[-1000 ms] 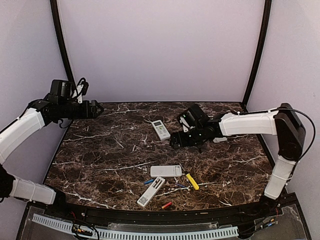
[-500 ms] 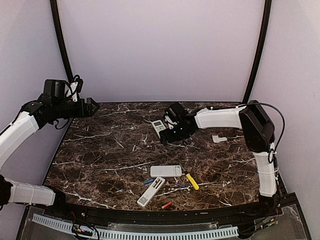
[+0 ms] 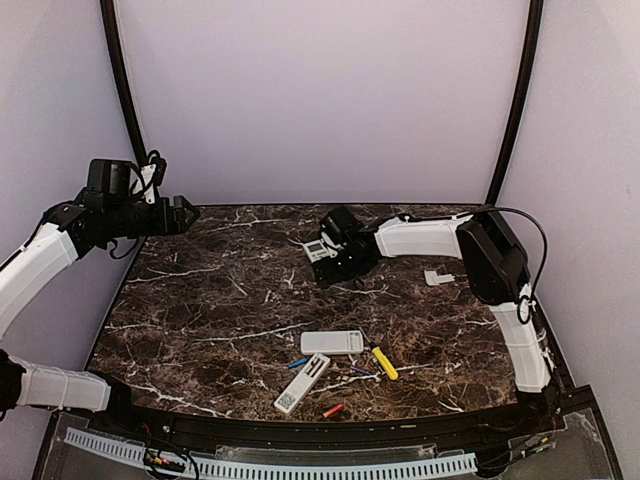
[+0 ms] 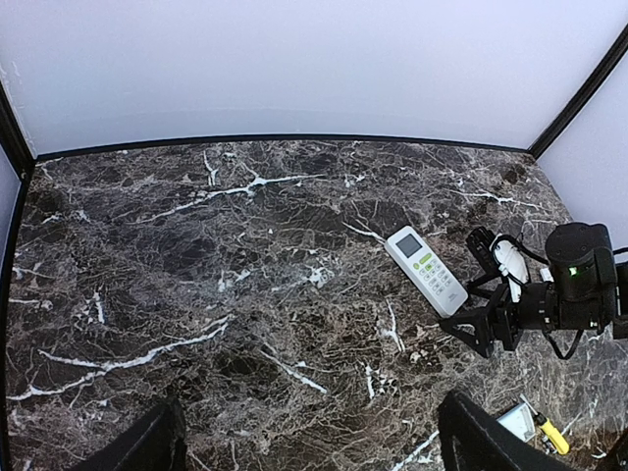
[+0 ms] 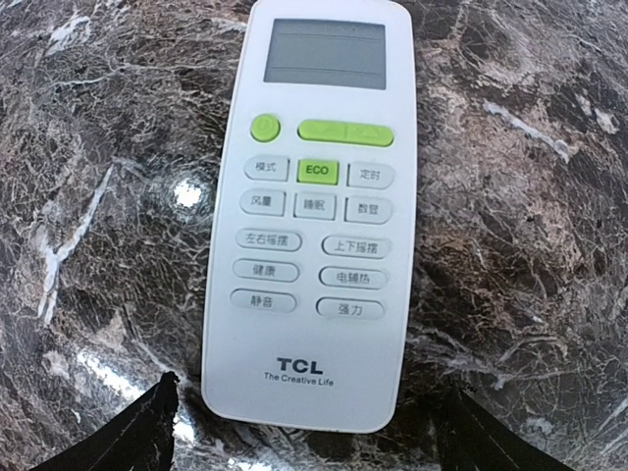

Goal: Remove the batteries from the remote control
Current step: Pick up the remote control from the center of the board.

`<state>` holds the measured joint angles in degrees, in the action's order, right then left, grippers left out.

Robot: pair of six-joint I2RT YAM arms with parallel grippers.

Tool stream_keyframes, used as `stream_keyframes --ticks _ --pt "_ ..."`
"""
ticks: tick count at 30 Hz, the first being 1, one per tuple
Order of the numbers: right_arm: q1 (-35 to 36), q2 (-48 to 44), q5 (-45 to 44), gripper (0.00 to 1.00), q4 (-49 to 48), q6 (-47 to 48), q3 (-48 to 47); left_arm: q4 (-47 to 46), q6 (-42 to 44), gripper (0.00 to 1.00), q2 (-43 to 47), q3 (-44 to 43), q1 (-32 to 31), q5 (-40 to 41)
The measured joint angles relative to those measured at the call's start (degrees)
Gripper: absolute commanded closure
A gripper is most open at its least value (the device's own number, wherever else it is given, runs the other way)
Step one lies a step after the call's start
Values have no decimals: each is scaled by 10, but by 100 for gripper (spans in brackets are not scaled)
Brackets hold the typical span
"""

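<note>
White and face up, the TCL remote (image 5: pixel 309 216) lies at the far middle of the marble desk (image 3: pixel 200 300), and the right gripper (image 5: pixel 319 432) hovers over it with its fingers spread to either side. Over at the left edge, the left gripper (image 3: pixel 185 215) hangs raised, also spread. The batteries (image 3: pixel 333 410) lie loose near the front, by a second remote (image 3: pixel 303 383).

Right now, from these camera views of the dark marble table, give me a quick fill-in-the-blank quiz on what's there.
1. The white rectangular push-button remote between the fingers of the right gripper lies face ___.
2. Its printed brand name reads ___.
3. The small screwdriver has a ___ handle.
4. The left gripper holds ___.
Missing words: up; TCL; yellow; nothing.
</note>
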<state>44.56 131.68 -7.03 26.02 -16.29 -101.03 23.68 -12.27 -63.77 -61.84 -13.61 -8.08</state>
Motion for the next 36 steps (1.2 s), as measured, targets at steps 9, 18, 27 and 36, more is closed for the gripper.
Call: stream_keyframes --ticks 9,18,27,36 --pt "0 24 -8 20 2 9 -32 0 -1 12 0 0 0 0" --pt "0 27 -23 38 -3 8 -33 0 -2 12 -2 0 0 0" --pt "0 27 -21 48 -4 7 -33 0 -2 12 -4 0 0 0" --pt "0 -11 22 60 -22 -3 16 -5 -2 12 17 17 0 16"
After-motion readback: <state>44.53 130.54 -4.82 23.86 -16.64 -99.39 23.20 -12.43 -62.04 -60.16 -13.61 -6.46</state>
